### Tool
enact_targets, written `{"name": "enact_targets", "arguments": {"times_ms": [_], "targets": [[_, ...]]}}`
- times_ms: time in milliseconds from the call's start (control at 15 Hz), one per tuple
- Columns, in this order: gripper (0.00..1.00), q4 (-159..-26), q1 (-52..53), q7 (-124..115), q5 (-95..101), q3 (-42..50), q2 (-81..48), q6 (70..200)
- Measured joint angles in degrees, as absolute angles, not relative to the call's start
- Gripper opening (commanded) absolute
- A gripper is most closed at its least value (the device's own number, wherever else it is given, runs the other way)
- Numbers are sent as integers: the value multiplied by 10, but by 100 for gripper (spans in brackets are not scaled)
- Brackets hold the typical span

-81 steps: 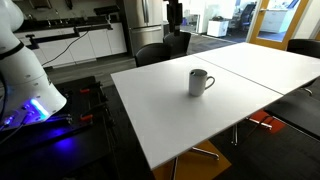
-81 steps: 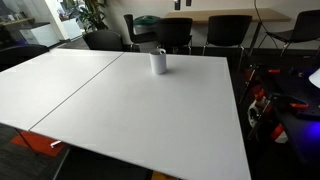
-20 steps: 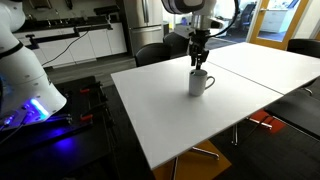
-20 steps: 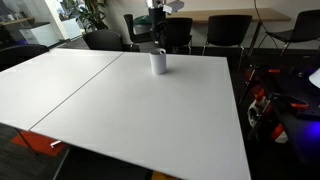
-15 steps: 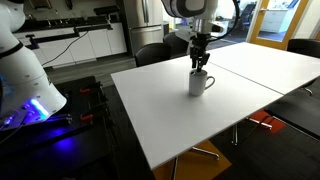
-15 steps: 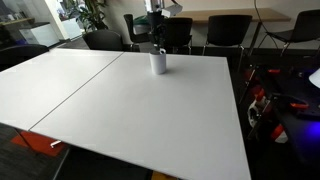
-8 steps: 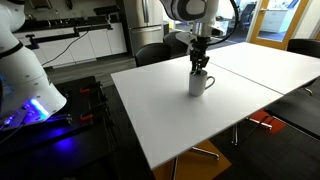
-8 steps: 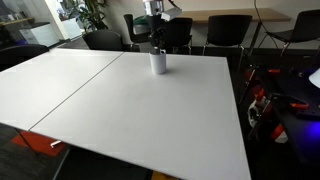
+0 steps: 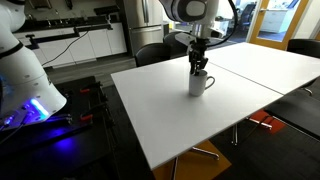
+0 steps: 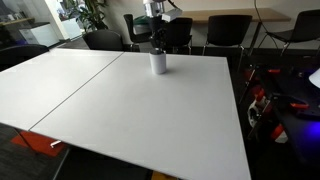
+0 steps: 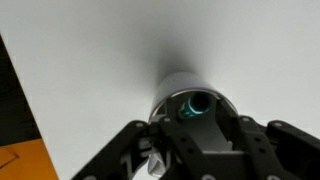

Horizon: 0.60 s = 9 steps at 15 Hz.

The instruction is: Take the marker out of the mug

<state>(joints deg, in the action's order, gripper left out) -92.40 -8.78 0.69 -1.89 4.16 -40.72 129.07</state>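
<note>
The light grey mug (image 9: 201,84) stands upright on the white table (image 9: 190,120), near its far edge, and shows in both exterior views (image 10: 158,63). My gripper (image 9: 199,67) hangs straight above it with its fingertips down at the rim (image 10: 157,48). In the wrist view the mug (image 11: 168,86) lies directly below. The marker (image 11: 197,102) shows only as a round teal end sticking up from the mug. It sits between my gripper's (image 11: 197,110) dark fingers, which are still partly open. The marker is too small to make out in the exterior views.
A second white table (image 9: 270,60) butts against this one along a seam. Dark chairs (image 10: 175,32) line the far edge close behind the mug. A white robot base with blue light (image 9: 30,90) stands beside the table. An orange patch of floor (image 11: 20,160) lies past the table edge.
Over the last second my gripper has sunk a little, from just above the mug down to its rim. The mug has not moved.
</note>
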Motion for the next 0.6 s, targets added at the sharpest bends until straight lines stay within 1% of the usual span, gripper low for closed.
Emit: {"name": "enact_targets", "arguments": {"times_ms": [67,133,200,333,400,467,533,600], "targets": [[44,-923,-88,7,-19,41,-408,1289],[40,-922,-88,7,-19,41,-408,1288],[41,-921,-88,7,-19,41,-409,1285],[37,-918,-89,7,-19,40,-410,1280],[32,-916,-90,7,-19,39,-411,1276],[24,-912,-91,7,-19,38,-412,1272],[21,-910,-91,7,-19,37,-414,1268],[14,-908,-91,7,-19,36,-415,1265]]}}
